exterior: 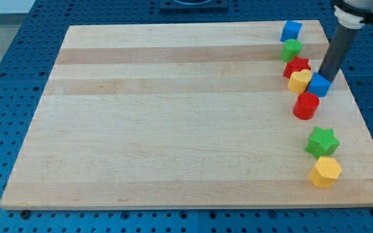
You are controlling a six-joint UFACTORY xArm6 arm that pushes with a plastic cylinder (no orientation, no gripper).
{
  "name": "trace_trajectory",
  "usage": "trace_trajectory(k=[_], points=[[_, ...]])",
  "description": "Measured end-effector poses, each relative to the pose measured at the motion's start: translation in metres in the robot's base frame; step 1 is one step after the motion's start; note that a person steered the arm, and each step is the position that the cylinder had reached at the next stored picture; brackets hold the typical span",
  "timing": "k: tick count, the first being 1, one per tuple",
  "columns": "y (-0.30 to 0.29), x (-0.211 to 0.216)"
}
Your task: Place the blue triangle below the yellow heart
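Eight blocks counted, all crowded toward the view's right; positions logged against the yellow heart, left to right.

Far to the heart's left: blue perforated bench, then pale wooden board, striped in lighter and darker planks, level, no marks noted. Little of the room visible beyond bench and board.

Well above the heart, slightly left: blue cube. Between cube and heart: green block, shape unclear. Directly above the heart and touching it: red block, shape unclear. Just below the heart, slightly right, near but apparently apart: red cylinder.

Against the heart's right side, level with it and touching: blue triangle. Well below the heart, to the right: green star. Just right of the heart, at the blue triangle's upper edge, apparently in contact: my tip. Furthest below the heart: yellow hexagon.

Jaws: none fitted; plain dark rod only, nothing grasped.

Progress, as judged: task not yet done. Contact with the blue triangle made, but piece beside the heart, not beneath. Remaining: push down and leftward to a spot under the heart. Complication: red cylinder partly occupying that spot, likely to be nudged.
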State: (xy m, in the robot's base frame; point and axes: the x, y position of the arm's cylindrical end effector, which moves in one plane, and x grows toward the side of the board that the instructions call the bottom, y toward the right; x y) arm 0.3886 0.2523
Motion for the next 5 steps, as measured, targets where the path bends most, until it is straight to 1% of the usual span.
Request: trace_trajectory(k=[3,5], points=[[0.0,0.047],[-0.016,0.051]])
